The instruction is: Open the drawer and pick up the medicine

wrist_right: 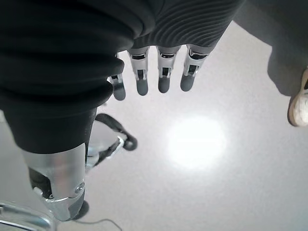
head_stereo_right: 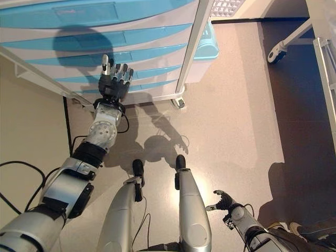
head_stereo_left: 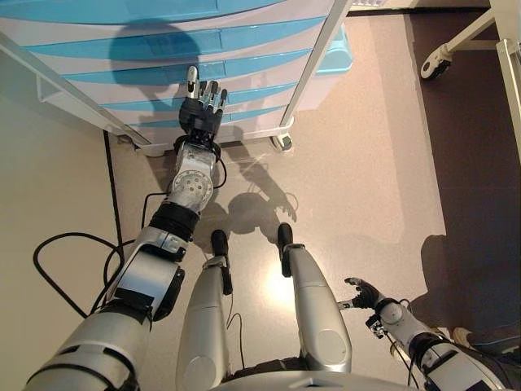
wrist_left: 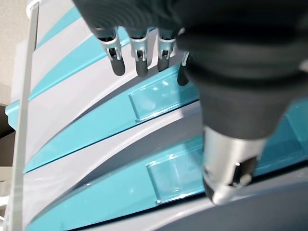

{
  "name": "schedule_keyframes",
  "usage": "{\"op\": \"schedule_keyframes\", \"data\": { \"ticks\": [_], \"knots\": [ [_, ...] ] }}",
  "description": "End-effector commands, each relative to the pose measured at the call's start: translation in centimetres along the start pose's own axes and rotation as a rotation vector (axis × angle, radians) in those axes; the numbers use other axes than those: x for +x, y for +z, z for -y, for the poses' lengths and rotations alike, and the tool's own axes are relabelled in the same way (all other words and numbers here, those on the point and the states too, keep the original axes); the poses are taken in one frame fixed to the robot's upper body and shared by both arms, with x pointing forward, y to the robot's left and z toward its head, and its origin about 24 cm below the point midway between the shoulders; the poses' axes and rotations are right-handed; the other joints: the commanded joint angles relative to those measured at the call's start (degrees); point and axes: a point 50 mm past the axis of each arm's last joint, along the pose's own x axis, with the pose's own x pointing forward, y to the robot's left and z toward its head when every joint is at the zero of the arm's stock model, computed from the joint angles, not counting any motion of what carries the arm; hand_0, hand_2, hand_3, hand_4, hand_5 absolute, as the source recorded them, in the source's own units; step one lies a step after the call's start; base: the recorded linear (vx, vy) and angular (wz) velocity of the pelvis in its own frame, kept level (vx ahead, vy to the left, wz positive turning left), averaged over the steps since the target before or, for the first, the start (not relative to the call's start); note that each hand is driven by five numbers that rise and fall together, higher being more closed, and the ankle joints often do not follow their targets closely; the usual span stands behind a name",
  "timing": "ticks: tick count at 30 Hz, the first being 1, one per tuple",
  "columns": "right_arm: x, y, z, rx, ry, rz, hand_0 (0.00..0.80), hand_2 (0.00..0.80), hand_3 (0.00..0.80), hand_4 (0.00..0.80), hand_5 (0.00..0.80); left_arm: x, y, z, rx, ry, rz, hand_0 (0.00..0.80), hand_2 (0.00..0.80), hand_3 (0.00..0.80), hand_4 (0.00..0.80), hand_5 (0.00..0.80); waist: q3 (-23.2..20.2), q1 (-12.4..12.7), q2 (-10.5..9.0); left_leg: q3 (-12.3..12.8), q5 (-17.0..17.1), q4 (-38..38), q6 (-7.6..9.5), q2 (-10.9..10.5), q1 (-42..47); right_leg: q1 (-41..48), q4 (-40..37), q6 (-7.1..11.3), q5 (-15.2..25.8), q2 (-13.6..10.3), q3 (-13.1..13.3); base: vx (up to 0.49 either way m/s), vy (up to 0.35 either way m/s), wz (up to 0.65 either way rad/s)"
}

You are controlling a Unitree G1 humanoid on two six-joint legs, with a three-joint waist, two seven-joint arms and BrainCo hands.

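A white drawer cabinet (head_stereo_left: 317, 57) with several blue drawer fronts (head_stereo_left: 244, 37) stands on wheels ahead of me. All drawers are shut. My left hand (head_stereo_left: 201, 110) is stretched out, open, fingers straight, right at the lower drawer fronts. In the left wrist view its fingertips (wrist_left: 118, 65) hover just off a blue front with a clear handle recess (wrist_left: 156, 98); a second recess (wrist_left: 175, 175) lies below. My right hand (head_stereo_left: 364, 293) hangs low at my side, open and empty, also in its wrist view (wrist_right: 161, 77). No medicine shows.
The cabinet's wheel (head_stereo_left: 282, 142) rests on the beige floor. A white frame with a caster (head_stereo_left: 435, 61) stands at the far right. A person's white shoe (wrist_right: 299, 103) is near my right hand. A wall edge (head_stereo_left: 49, 163) runs along the left.
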Motion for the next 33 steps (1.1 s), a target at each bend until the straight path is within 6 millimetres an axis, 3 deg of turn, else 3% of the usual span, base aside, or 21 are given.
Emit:
{"op": "schedule_keyframes", "data": {
  "ticks": [1, 9, 15, 31, 33],
  "knots": [
    [-1.4, -4.4, -0.5, -0.079, 0.040, -0.137, 0.000, 0.000, 0.000, 0.000, 0.000, -6.5, 3.2, 25.1, 0.017, -1.181, 0.190, 0.000, 0.000, 0.000, 0.000, 0.000, -8.01, 0.94, 2.18, -3.61, -6.26, 4.84, 1.13, -1.76, 0.35, 2.79, -5.67, 2.43, 6.09, 0.17, -2.24, 0.000, 0.000, 0.00],
    [-1.5, -4.5, -0.7, -0.101, 0.056, -0.137, 0.000, 0.000, 0.000, 0.000, 0.000, -6.4, 3.6, 24.3, 0.000, -1.166, 0.192, 0.000, 0.000, 0.000, 0.000, 0.000, -8.02, 1.50, 2.00, -4.25, -6.43, 5.22, 1.26, -2.02, 0.79, 3.54, -5.46, 2.32, 6.00, 0.17, -2.36, 0.000, 0.000, 0.00],
    [-1.5, -4.5, -0.9, -0.107, 0.060, -0.137, 0.000, 0.000, 0.000, 0.000, 0.000, -5.5, 3.9, 22.6, -0.026, -1.088, 0.200, 0.000, 0.000, 0.000, 0.000, 0.000, -8.30, 1.78, 2.08, -4.10, -6.12, 5.01, 0.98, -1.95, 0.49, 3.30, -5.59, 2.17, 6.12, 0.09, -2.33, -0.004, 0.006, 0.00],
    [-1.1, -3.5, -1.0, -0.079, 0.035, -0.118, 0.000, 0.000, 0.000, 0.000, 0.000, -3.2, 3.6, 16.1, -0.160, -0.782, 0.235, 0.000, 0.000, 0.000, 0.000, 0.000, -7.41, 2.26, 1.63, -3.65, -5.64, 5.00, 0.77, -1.36, -0.84, 1.59, -5.46, 2.03, 5.99, 0.37, -1.88, -0.004, 0.003, 0.00],
    [-1.0, -3.3, -1.1, -0.077, 0.034, -0.116, 0.000, 0.000, 0.000, 0.000, 0.000, -3.1, 3.5, 14.5, -0.182, -0.728, 0.236, 0.000, 0.000, 0.000, 0.000, 0.000, -7.10, 2.74, 1.52, -3.72, -5.80, 5.09, 0.84, -1.35, -0.71, 1.51, -4.83, 2.02, 5.64, 0.22, -2.03, 0.000, 0.000, 0.00]
  ]
}}
